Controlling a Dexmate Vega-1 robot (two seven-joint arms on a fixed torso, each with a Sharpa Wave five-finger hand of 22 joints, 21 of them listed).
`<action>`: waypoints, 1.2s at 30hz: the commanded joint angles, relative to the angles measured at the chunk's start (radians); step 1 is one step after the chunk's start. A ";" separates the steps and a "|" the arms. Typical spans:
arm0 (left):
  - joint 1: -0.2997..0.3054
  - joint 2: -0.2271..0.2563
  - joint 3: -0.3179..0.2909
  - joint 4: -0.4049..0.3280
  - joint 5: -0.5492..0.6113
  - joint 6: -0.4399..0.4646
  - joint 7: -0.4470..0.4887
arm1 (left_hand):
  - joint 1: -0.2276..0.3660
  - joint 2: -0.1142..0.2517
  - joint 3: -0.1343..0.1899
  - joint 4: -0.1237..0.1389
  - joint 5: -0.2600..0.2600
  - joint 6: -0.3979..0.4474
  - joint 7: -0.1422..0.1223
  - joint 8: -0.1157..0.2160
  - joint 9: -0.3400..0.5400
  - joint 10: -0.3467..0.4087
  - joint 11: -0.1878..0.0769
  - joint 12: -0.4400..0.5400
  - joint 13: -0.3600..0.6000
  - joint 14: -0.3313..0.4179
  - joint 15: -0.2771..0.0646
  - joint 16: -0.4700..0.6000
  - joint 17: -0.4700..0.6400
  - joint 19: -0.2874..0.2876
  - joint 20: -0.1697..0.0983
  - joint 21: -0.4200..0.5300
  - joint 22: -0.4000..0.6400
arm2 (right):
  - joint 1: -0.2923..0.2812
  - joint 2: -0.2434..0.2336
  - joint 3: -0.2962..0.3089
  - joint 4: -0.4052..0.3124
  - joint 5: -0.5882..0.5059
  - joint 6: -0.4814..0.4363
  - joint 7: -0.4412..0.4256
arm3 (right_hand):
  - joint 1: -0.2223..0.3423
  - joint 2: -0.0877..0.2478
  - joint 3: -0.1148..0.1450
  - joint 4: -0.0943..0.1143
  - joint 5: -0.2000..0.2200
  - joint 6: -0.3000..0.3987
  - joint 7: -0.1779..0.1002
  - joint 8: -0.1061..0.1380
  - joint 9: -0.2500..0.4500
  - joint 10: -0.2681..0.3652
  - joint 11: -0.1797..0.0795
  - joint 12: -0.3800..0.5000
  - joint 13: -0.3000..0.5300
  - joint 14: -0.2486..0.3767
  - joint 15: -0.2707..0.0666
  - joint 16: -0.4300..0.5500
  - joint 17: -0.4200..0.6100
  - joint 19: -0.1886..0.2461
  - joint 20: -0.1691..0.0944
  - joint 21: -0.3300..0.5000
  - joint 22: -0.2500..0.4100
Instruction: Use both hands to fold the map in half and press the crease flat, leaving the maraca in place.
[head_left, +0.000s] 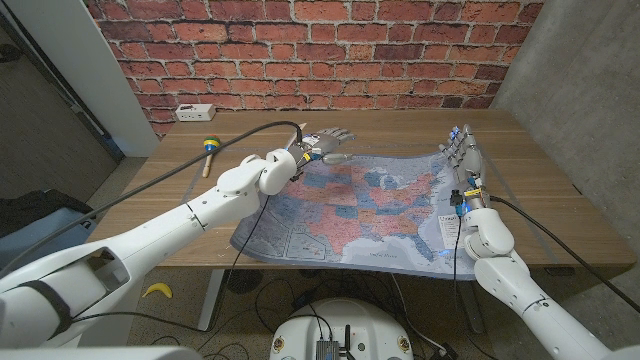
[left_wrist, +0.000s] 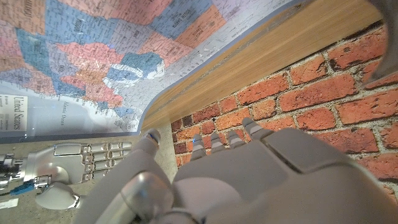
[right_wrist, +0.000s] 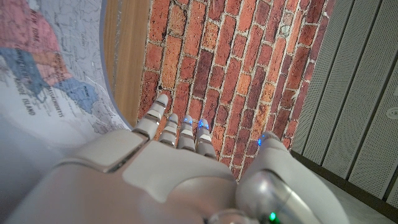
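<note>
Wooden bench (head_left: 540, 215) before red brick wall (head_left: 320, 50), map (head_left: 350, 210) spread flat, maraca (head_left: 209, 152) near far-left corner, left hand (head_left: 325, 145) and right hand (head_left: 465, 155) both empty, fingers apart.

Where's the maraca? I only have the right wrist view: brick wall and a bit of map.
Observer: The maraca lies at the far left of the table, off the map.
Operator: What's the left hand doing?
Observer: The left hand is over the map's far edge, spread and holding nothing.
Operator: Folded yet?
Observer: No. The head view shows the map spread open, with no fold.
</note>
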 joint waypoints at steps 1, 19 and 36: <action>0.014 -0.019 -0.015 -0.029 0.040 0.034 -0.093 | 0.016 0.002 0.001 -0.008 0.000 -0.028 -0.015 -0.008 0.005 -0.019 -0.005 -0.006 0.002 -0.031 -0.030 -0.006 0.001 0.000 0.003 -0.002 0.003 | -0.003 0.003 0.003 0.003 0.003 0.005 0.001 | 0.005 0.006 0.002 -0.004 0.000 0.012 0.001 -0.003 0.004 0.009 0.006 -0.001 0.004 0.005 0.004 -0.002 0.006 0.009 0.003 -0.003 0.002; 0.024 -0.046 -0.008 0.024 0.046 0.253 -0.177 | -0.015 -0.002 -0.014 0.014 -0.003 -0.101 -0.027 -0.009 0.006 -0.095 -0.006 -0.016 0.003 -0.093 -0.019 -0.005 0.006 -0.044 0.040 -0.015 0.007 | -0.026 -0.003 0.016 -0.032 -0.028 0.011 -0.037 | 0.003 0.006 0.002 -0.004 -0.001 0.013 0.001 -0.003 0.004 0.011 0.005 -0.001 0.004 0.006 0.004 -0.002 0.006 0.009 0.003 -0.003 0.002; 0.039 -0.033 0.018 0.016 0.065 0.470 -0.202 | -0.034 -0.021 -0.030 0.021 -0.003 -0.119 -0.039 -0.007 0.005 -0.093 -0.002 -0.009 0.002 -0.076 -0.002 0.000 0.005 -0.048 0.103 -0.014 0.008 | -0.064 -0.011 0.038 -0.086 -0.066 0.004 -0.088 | 0.006 0.007 0.004 -0.008 -0.001 0.016 0.001 -0.003 0.004 0.015 0.005 -0.001 0.004 0.009 0.004 -0.003 0.005 0.010 0.002 -0.004 0.002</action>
